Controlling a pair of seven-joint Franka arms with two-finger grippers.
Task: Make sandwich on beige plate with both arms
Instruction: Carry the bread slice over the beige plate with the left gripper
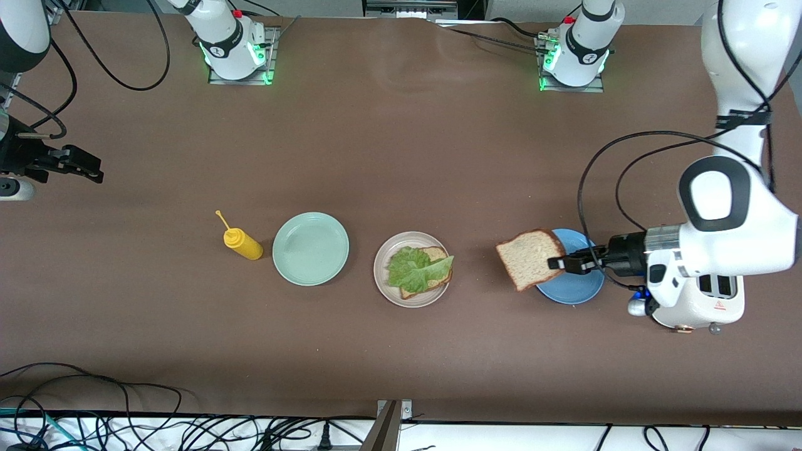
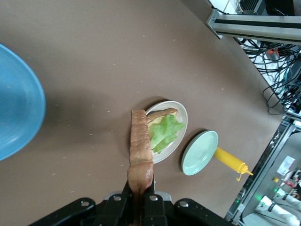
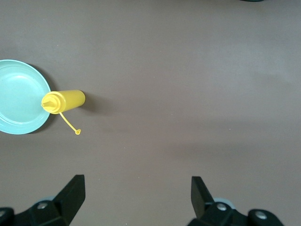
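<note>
Brown bread: your left gripper (image 1: 556, 263) is clamping the top slice (image 1: 530, 259) over the blue plate (image 1: 573, 285).
Done: bottom slice (image 1: 432, 275) and lettuce (image 1: 416, 268) are sitting on the beige plate (image 1: 383, 279).
Left: you're yet to cap it.
Right gripper (image 3: 137, 193): waiting, spread wide.

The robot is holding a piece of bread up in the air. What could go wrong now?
The left gripper pinches the bread slice only at one edge, over the blue plate, so the slice might sag or slip out.
The lettuce hangs past the bottom slice on the beige plate, so the top slice could land crooked or push the leaf off.
</note>
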